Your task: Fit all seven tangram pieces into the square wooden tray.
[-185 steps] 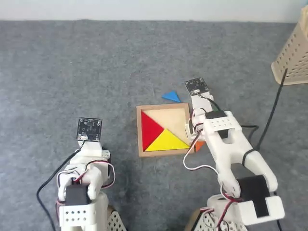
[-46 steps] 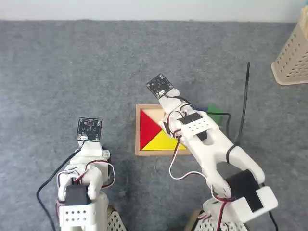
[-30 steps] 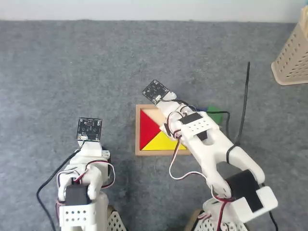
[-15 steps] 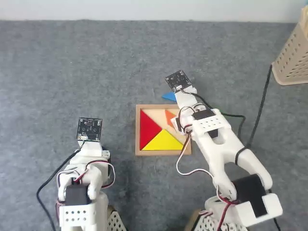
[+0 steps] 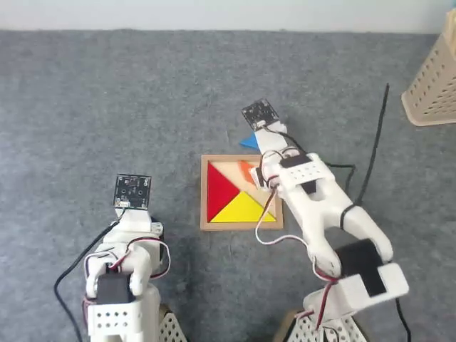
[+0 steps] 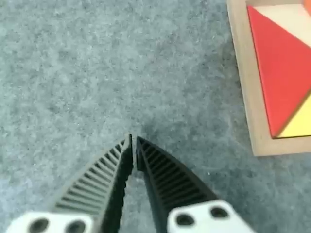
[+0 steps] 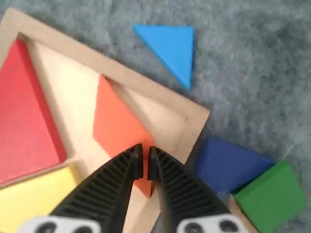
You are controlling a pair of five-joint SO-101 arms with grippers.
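The square wooden tray [image 5: 205, 192] [image 7: 194, 116] lies mid-table holding a red triangle [image 5: 222, 191] [image 7: 24, 116], a yellow triangle [image 5: 246, 209] [image 7: 34, 194] and an orange parallelogram [image 5: 246, 171] [image 7: 119, 128]. My right gripper [image 7: 144, 156] is shut, its tips on the orange piece's near end inside the tray. A light blue triangle [image 5: 249, 142] [image 7: 167, 43] lies on the carpet just beyond the tray. A dark blue piece [image 7: 228, 162] and a green piece [image 7: 269, 194] sit outside the tray's corner. My left gripper [image 6: 133, 141] is shut over bare carpet, left of the tray [image 6: 243, 82].
A perforated beige basket [image 5: 434, 78] stands at the far right edge. A black cable [image 5: 370, 171] runs right of the right arm. The left arm [image 5: 128, 235] sits folded at the near left. Grey carpet lies open beyond and left of the tray.
The orange piece, earlier outside the tray's right edge, now lies inside the tray. Over the last half second the right arm shifted slightly left and nudged it. The left arm stayed still.
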